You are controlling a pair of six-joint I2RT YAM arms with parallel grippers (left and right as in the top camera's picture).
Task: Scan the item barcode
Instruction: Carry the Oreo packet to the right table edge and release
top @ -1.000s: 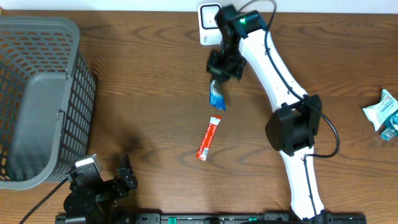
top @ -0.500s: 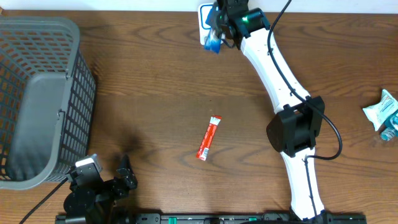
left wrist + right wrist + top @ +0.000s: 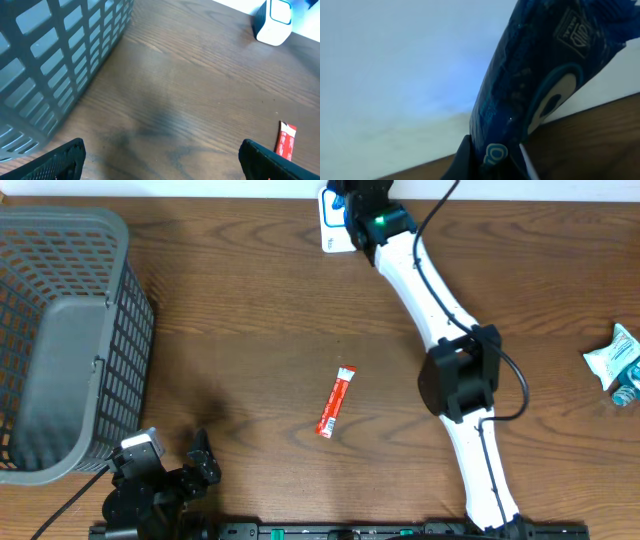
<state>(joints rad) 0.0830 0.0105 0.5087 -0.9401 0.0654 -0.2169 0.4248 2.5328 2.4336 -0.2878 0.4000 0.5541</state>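
- Now my right fingers [image 3: 461, 162] pinch the blue snack packet [image 3: 535, 85] at the far edge of the tabletop [image 3: 240, 310], over the white scanner [image 3: 331, 230].
- Its barcode should face the scanner window, flat and steady.
- Left fingers [image 3: 60, 160] spread, idle.

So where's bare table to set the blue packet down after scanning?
Bare table lies between the basket and the red sachet, and between the right arm and the teal packets. It's bare around the scanner too, apart from the right arm.
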